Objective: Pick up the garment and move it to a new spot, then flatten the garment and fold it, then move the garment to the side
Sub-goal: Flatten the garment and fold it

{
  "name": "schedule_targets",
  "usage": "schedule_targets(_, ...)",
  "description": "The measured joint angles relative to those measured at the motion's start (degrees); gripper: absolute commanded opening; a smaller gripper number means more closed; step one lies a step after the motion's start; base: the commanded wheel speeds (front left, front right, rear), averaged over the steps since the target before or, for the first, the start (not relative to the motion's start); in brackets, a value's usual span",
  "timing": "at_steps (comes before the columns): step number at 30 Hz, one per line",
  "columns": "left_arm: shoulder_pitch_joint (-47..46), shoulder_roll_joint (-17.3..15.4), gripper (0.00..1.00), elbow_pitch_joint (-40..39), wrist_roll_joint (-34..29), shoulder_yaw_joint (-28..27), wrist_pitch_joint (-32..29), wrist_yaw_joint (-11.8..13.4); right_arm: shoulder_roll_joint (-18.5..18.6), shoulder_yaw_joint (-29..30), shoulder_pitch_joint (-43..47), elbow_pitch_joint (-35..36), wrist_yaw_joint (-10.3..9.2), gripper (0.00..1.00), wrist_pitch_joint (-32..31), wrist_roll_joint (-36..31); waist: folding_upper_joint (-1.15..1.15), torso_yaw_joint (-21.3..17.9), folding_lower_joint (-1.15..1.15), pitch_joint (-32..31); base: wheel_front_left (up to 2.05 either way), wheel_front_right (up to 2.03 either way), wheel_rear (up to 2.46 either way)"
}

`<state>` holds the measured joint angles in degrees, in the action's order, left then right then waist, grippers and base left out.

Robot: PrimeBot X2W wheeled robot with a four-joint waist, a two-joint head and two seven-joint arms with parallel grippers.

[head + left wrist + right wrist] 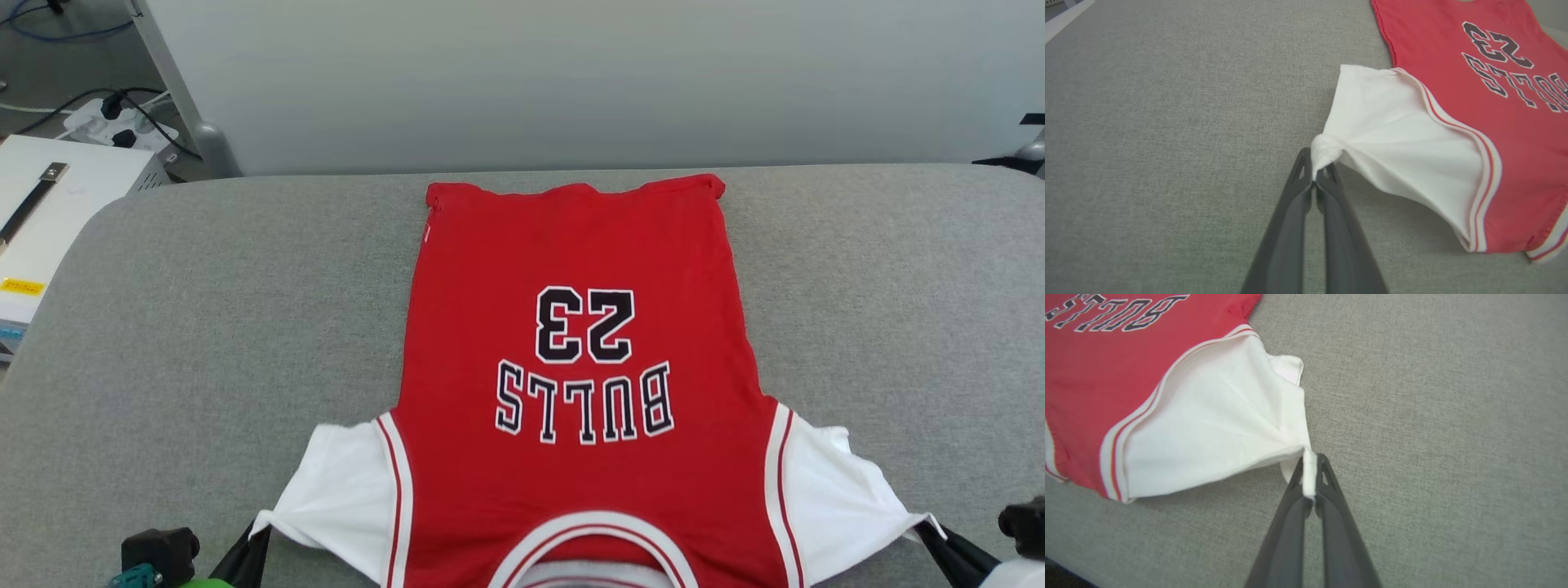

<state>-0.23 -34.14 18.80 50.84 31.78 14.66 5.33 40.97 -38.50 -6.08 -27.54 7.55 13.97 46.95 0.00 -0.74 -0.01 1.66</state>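
The garment (571, 343), a red T-shirt with white sleeves and "BULLS 23" lettering, lies spread flat on the grey padded surface (204, 327), collar toward me and hem at the far side. My left gripper (253, 535) is shut on the tip of the left white sleeve (1384, 134); in the left wrist view the fingers (1294, 204) pinch a bunched corner of it. My right gripper (931, 531) is shut on the tip of the right white sleeve (1208, 428), whose edge sits pinched between its fingers (1331, 506). Both sleeves are pulled outward and taut.
A pale wall runs behind the surface. At the far left stand a white box (49, 212) with a black strap, a power strip (114, 122) with cables on the floor, and a metal frame leg (208, 139). Grey surface extends on both sides of the garment.
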Motion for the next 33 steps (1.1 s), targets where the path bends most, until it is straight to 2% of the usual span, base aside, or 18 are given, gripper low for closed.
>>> schedule_targets(9,4.9,1.4,0.0,-0.4,-2.9,-4.0,0.0,0.0,-3.1,11.7,12.8,5.8,0.04,0.0,-4.1,-3.9,0.0,0.3,0.0,0.2,0.0,0.0,0.0)
schedule_targets(14,5.5,2.1,0.0,-1.1,-3.8,-5.2,0.0,-0.2,-5.6,18.9,14.9,9.4,0.04,0.02,-6.3,-8.6,0.0,0.1,0.0,1.0,0.0,0.0,0.0)
schedule_targets(15,5.4,2.3,0.0,-1.2,-4.3,-5.5,0.0,-0.3,-6.2,20.1,15.0,10.1,0.04,0.37,-6.5,-9.5,0.0,0.1,0.0,1.2,0.0,0.0,0.0)
schedule_targets(16,5.4,2.5,0.0,-1.3,-5.0,-5.7,0.0,-0.3,-6.8,21.7,15.2,10.7,0.04,0.65,-6.8,-10.5,0.0,0.2,0.0,1.4,0.0,0.0,0.0)
schedule_targets(18,5.4,3.1,0.0,-1.5,-5.9,-6.0,0.0,-0.4,-7.9,24.2,15.4,12.2,0.04,1.0,-7.8,-12.2,0.0,0.3,0.0,1.9,0.0,0.0,0.0)
schedule_targets(22,4.9,4.4,0.0,-2.0,-7.0,-6.0,0.0,-0.6,-8.9,29.8,15.4,15.9,0.02,1.0,-9.4,-15.2,0.0,0.6,0.0,3.0,0.0,0.0,0.0)
schedule_targets(27,3.5,5.8,0.0,-4.2,-9.8,-6.3,0.0,-0.6,-8.3,38.0,14.9,22.8,0.02,1.0,-11.2,-17.8,0.0,1.5,0.0,4.6,0.0,0.0,0.0)
schedule_targets(33,1.5,6.8,0.0,-8.2,-12.4,-6.8,0.0,-0.6,-6.0,43.2,6.2,32.2,0.0,1.0,-16.2,-18.8,0.0,3.2,0.01,7.2,0.0,0.0,0.0)
